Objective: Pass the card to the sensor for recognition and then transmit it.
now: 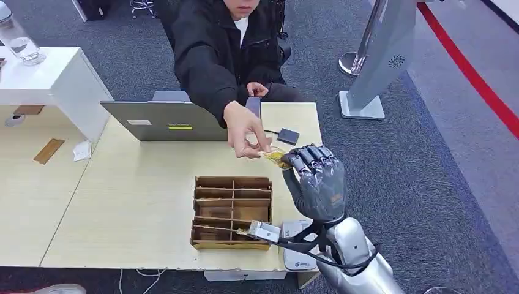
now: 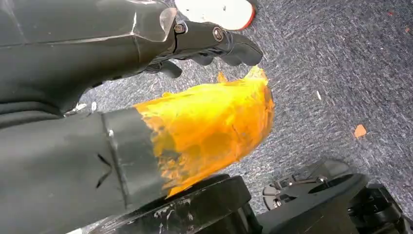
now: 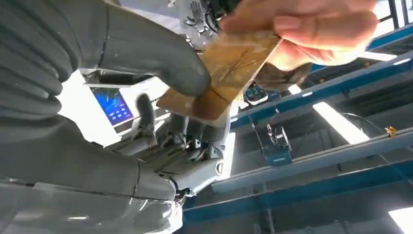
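Your right hand [image 1: 316, 179] pinches the thin, tan card [image 3: 225, 73] just beyond the slotted wooden organiser [image 1: 232, 212], while a person's hand [image 1: 246, 130] grips its far edge; you appear mid-handover, release remaining. Your left hand [image 2: 214, 41], open and holding nothing, hangs over grey carpet.

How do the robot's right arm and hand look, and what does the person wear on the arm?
The right hand is dark grey with black fingers; the silver metal forearm carries black cables. The person's arm has a black jacket sleeve.
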`<control>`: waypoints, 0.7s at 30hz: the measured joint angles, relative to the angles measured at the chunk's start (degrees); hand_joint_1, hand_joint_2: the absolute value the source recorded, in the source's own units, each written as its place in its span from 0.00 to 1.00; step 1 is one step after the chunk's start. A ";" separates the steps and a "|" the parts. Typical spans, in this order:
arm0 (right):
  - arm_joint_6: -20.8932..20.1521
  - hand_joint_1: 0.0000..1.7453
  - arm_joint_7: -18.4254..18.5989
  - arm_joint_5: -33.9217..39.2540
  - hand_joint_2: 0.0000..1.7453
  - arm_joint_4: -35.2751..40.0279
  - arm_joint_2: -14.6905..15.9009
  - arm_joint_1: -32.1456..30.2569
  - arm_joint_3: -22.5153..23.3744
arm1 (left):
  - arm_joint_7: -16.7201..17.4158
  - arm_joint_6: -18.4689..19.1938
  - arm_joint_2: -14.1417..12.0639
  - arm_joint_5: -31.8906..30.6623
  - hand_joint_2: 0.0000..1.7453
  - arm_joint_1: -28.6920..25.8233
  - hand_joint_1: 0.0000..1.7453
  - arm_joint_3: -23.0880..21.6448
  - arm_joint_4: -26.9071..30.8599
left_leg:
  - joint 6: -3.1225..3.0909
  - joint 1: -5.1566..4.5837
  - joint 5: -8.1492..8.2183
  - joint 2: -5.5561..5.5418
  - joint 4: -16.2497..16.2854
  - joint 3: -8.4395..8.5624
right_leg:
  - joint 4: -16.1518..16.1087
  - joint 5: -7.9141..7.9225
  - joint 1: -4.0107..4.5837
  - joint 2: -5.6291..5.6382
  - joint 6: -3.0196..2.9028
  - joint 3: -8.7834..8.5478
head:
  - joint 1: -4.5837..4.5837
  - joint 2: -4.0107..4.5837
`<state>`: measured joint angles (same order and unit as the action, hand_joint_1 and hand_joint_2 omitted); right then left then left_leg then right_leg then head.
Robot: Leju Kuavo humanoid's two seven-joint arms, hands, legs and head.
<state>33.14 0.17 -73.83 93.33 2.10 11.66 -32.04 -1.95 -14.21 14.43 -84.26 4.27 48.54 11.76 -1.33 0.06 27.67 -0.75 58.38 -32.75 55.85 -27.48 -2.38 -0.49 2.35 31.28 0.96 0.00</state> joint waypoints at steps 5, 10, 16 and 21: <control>0.00 1.00 -0.28 0.68 1.00 0.00 0.00 0.01 -0.11 | 0.00 -0.02 0.00 0.00 0.00 0.00 0.00 0.00 0.00 | 0.00 0.00 0.00 0.00 0.00 0.00 | 0.00 0.00 0.00 0.00 0.00 0.00 | 0.00 0.00; 0.00 1.00 -0.42 1.01 1.00 0.00 0.00 0.01 -0.20 | 0.00 -0.02 0.00 -0.02 0.00 0.00 0.00 0.00 0.00 | 0.00 0.00 0.00 0.00 0.00 0.00 | 0.00 0.00 0.00 0.00 0.00 0.00 | 0.00 0.00; -0.02 1.00 -0.42 1.01 1.00 0.00 0.00 0.01 -0.24 | 0.00 0.00 0.00 -0.02 0.00 0.00 0.00 0.00 0.00 | 0.00 0.00 0.00 0.00 0.00 0.00 | 0.00 0.00 0.00 0.00 0.00 0.00 | 0.00 0.00; -0.02 1.00 -0.42 1.01 1.00 0.00 0.00 0.01 -0.28 | 0.02 -0.02 0.00 -0.02 0.00 0.00 0.00 0.00 0.00 | 0.00 0.00 0.00 0.00 0.00 0.00 | 0.00 0.00 0.00 0.00 0.00 0.00 | 0.00 0.00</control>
<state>33.11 -0.24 -72.83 93.33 2.10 11.67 -32.33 -1.92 -14.23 14.43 -84.28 4.26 48.54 11.76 -1.33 0.06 27.67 -0.75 58.38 -32.75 55.85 -27.48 -2.38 -0.49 2.35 31.29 0.96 0.00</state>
